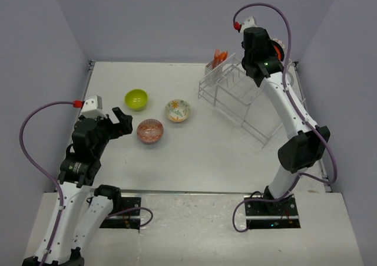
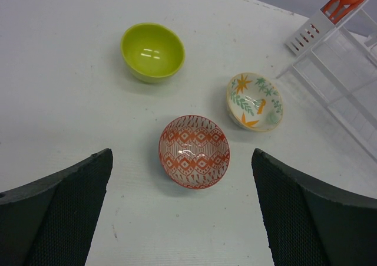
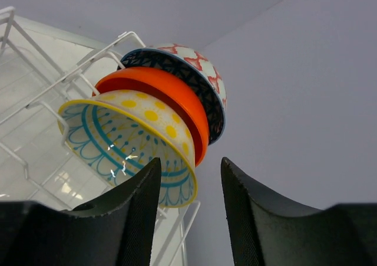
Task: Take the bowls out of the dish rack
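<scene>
Three bowls stand unloaded on the desk [image 1: 194, 154], mouths up and apart from one another. A lime green bowl [image 1: 136, 99] is at centre left of the overhead frame, a white floral bowl [image 1: 177, 110] to its right, and a pink-red patterned bowl [image 1: 149, 131] below and between them. Such spacing lets each be set down without striking a neighbour.

Three more sit on edge in the dish rack [image 1: 235, 98], at upper right of that frame, leaning one against the next between the tines. A yellow-dotted bowl [image 3: 126, 139] with blue zigzag is nearest the right wrist camera, an orange-red bowl [image 3: 171, 92] is behind it, and a dark blue patterned bowl [image 3: 191, 71] is last. Orange utensils [image 1: 220, 56] in the corner basket are no part of the task.

The right hand [image 3: 190, 164] sits just under the nearest bowl's lower rim, jaws partway apart and clamped on nothing. The rim appears to lie in the gap, though depth is hard to judge. Taking the outermost bowl first would free the stack in order.

The left hand [image 1: 122, 122] hovers beside the patterned bowl, jaws wide apart and empty, well away from the rack.
</scene>
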